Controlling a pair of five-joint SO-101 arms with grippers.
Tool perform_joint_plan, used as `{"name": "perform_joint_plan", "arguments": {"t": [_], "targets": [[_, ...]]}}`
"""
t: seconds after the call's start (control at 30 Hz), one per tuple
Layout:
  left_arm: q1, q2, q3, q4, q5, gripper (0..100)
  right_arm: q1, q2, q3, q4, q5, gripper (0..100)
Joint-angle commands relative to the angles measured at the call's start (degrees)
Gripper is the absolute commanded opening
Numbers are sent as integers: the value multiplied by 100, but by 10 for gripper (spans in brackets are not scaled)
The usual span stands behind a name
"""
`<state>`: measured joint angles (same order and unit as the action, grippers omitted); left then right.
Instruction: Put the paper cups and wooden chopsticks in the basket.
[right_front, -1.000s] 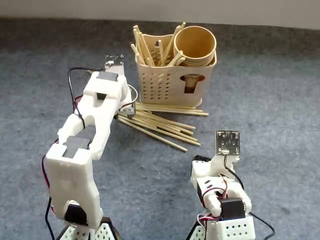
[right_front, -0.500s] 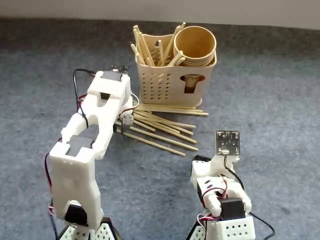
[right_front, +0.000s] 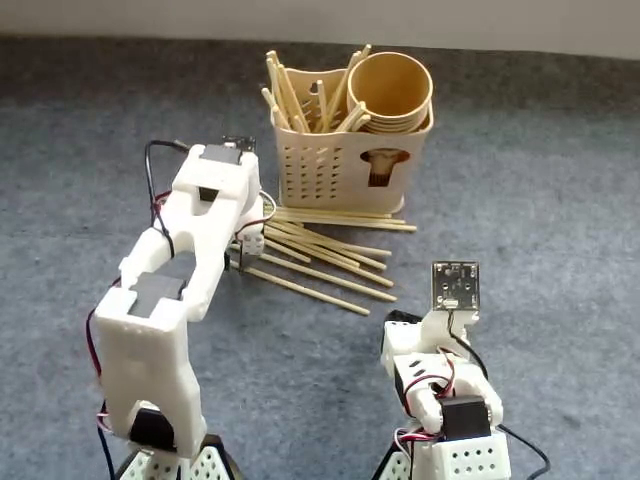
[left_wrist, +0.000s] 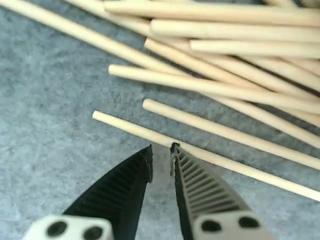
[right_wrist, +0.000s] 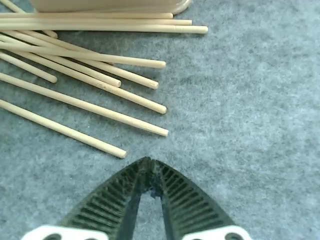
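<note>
Hovering low, the left gripper (left_wrist: 161, 152) has its jaws slightly parted with nothing between them, tips just at the nearest wooden chopstick (left_wrist: 240, 167) of the loose pile (right_front: 320, 250) on the grey carpet (right_wrist: 240, 100). The right gripper (right_wrist: 148, 167) (jaws pressed together) sits near that pile. Beyond it, the basket (right_front: 320, 165) holds paper cups (right_front: 390, 90) and chopsticks (right_front: 293, 100).

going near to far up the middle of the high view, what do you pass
right arm → loose wooden chopsticks on the table → basket → paper cups stacked inside it
</note>
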<state>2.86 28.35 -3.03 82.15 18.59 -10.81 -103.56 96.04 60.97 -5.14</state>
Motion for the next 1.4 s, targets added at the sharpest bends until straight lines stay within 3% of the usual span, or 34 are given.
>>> {"name": "perform_joint_plan", "arguments": {"t": [0.0,0.37,0.63,1.03,1.2,1.37], "targets": [[-110,-716,453,-18,-18,77,-31,-84,848,48,-26,5],[-664,-2264,1648,-633,9,77,-31,-84,848,48,-18,5],[-444,-3160,1947,-659,79,77,-31,-84,848,57,-18,5],[-567,-3160,2149,-721,2673,76,-31,-84,848,57,-18,5],[-567,-3160,3064,-2057,3385,76,-31,-84,848,57,-18,5],[-567,-3204,3714,-3341,3578,81,-31,-84,848,57,-18,5]]}}
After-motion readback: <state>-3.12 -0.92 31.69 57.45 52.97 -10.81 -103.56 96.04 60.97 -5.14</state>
